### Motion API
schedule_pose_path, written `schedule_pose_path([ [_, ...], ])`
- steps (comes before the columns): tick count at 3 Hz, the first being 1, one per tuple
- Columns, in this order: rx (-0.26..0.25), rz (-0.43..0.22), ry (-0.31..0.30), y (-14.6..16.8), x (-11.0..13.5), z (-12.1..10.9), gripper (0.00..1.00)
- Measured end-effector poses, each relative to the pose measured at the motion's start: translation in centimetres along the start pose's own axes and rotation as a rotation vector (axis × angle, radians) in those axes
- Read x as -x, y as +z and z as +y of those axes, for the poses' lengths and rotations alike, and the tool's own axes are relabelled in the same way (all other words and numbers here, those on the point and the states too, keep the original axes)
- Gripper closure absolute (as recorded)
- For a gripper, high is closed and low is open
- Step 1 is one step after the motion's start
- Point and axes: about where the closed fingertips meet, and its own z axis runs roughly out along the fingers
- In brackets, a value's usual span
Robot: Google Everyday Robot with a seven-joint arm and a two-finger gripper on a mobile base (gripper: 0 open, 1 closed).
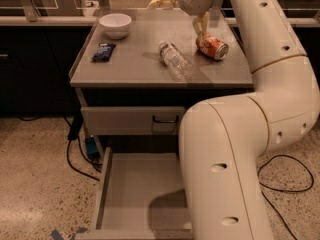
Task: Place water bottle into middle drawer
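A: Entry one, legible text, brands, numbers?

B: None readable. Red soda can, just under the gripper at the back right of the cabinet top: pale marking on its side, possibly a logo, illegible.

A: Entry two?

B: Blue packet, well to the left of the gripper: light print, illegible. Water bottle, near the gripper's left: nothing readable.
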Motion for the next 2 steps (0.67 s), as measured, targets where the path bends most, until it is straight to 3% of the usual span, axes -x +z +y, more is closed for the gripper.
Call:
schedule_pose_path([
  [2, 0.077, -0.088, -0.068, 4.8, 1.8, -0.6, 0.0],
])
